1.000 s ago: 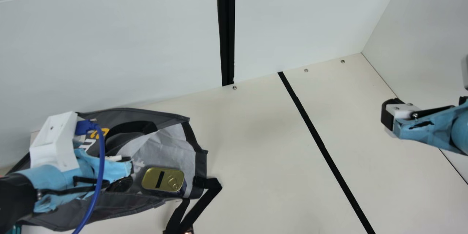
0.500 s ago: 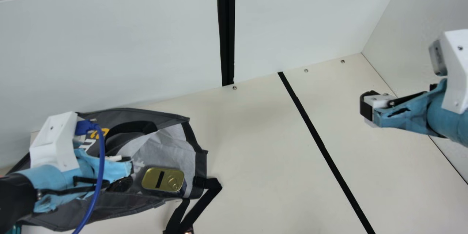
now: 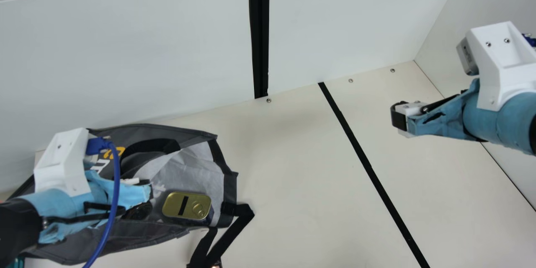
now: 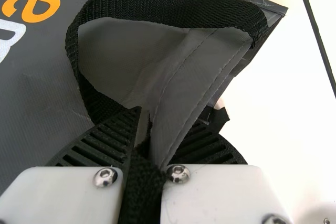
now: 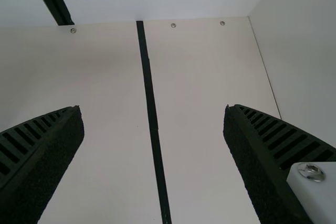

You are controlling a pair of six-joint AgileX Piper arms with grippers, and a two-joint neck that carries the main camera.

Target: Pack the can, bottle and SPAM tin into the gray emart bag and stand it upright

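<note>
left gripper (image 4: 160, 121): clamped on the black strap (image 4: 173, 11) and edge of the gray emart bag (image 3: 146, 234), probably to steady its mouth
right gripper (image 5: 152, 108): fingers wide apart and holding nothing, perhaps readied for the bag's other side
spam tin (image 3: 186, 206): on the pale lining (image 3: 203, 161) at the mouth, likely left to slide deeper once the bag stands
change: right arm (image 3: 494, 109) comes inward from the view's right; left arm and bag stay put
</note>
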